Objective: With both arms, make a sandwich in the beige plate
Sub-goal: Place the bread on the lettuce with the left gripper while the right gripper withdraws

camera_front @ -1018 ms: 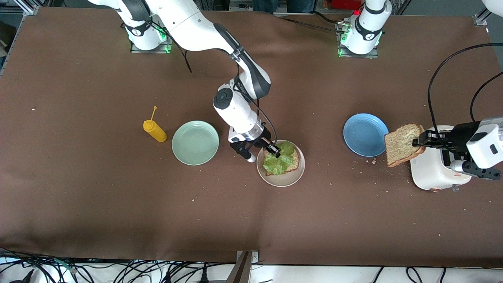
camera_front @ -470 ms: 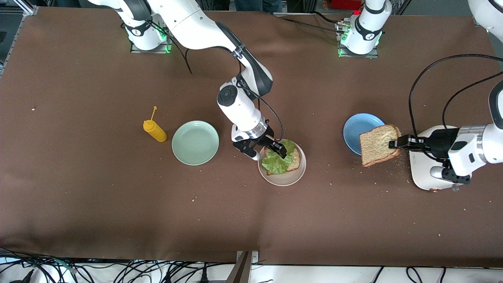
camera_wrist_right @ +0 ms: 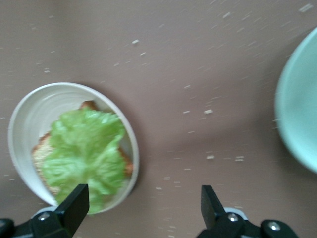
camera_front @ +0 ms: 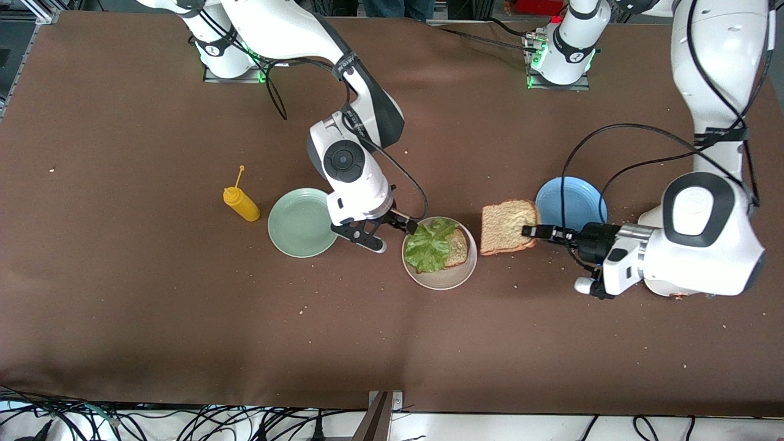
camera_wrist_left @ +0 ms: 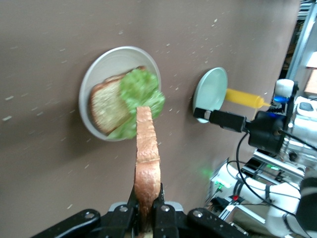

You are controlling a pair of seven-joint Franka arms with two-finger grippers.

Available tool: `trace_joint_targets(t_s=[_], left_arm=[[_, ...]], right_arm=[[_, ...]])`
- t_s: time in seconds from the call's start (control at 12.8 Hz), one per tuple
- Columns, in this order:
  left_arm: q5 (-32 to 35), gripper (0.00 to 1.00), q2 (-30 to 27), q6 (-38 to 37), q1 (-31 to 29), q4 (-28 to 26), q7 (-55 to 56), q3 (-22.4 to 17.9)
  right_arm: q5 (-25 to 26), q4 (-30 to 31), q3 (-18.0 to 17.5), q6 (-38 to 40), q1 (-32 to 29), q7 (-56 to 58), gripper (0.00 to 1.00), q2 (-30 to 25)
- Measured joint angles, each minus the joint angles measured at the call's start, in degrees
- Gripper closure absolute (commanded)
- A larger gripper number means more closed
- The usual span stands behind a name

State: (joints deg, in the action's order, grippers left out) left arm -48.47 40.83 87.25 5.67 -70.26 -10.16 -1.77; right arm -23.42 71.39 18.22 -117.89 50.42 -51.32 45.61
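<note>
1. The beige plate [camera_front: 439, 278] sits mid-table with 1 bread slice [camera_front: 458, 248] under a lettuce leaf [camera_front: 430, 245].
2. The left gripper [camera_front: 527, 231] is clamped on a second slice [camera_front: 507, 226], held up between that plate and the blue plate [camera_front: 569, 205].
3. The right gripper [camera_front: 392, 236] hangs with its fingers spread wide, between the mint-green plate [camera_front: 301, 222] and the beige one.

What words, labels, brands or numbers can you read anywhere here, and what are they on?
None can be read.
Small round marks on the two arm bases: too small to read.
The yellow bottle, the three plates and the bread carry no print.
</note>
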Motion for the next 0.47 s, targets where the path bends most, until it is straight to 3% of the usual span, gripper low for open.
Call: trace_joint_targets(t_s=[0.23, 0.47], left_arm=[[-6.18, 1.0, 3.59, 6.37, 5.26, -0.05, 0.06, 0.2], [-6.94, 1.0, 6.09, 13.07, 9.28, -0.21, 0.71, 0.23]], right_arm=[[0.18, -0.03, 8.78, 12.49, -0.25, 14.03, 0.0, -3.06], [0.88, -0.08, 15.98, 20.96, -0.49, 27.76, 0.0, -5.17]])
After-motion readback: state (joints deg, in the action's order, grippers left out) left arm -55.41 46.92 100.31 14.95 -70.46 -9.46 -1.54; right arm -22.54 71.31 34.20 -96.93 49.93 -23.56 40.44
